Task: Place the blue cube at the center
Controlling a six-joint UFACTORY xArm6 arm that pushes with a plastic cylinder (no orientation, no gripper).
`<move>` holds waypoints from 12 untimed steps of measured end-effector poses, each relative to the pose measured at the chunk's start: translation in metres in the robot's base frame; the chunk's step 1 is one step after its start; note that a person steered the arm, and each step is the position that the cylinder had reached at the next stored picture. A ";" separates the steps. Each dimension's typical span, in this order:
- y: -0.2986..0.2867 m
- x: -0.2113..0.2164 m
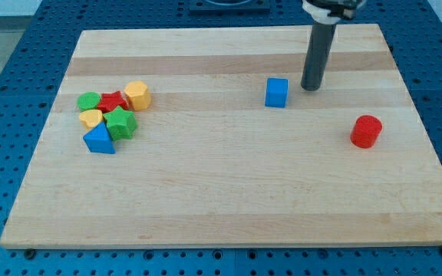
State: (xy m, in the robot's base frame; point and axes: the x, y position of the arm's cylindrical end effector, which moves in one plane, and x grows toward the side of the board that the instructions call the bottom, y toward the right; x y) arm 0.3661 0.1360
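So the blue cube (277, 92) sits on the wooden board (229, 192), a bit right of the middle and in the upper half of the frame. My tip (311, 87) is down on the board just to the right of it, near but with a small gap, not touching. No fingers on this thing, it's just a dark rod coming down from the top of the frame, so nothing is being held.

Over on the right side, lower than the cube and well apart from it, there's a red cylinder (366, 131) standing on its own.

All the rest is bunched up at the left of the frame: a green cylinder (89, 100) at the left end, a red block (113, 101) just beside it, a yellow hexagon block (137, 95) at the cluster's upper right, a smaller yellow block (91, 118) under the green one, a green star-ish block (120, 123) next to that, and a blue triangle (99, 140) at the bottom. They're packed tight, mostly touching.

The board lies on a blue perforated table (21, 46).
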 end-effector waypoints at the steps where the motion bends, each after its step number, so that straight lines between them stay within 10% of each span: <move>1: -0.010 0.030; 9: -0.101 0.005; 12: 0.077 0.008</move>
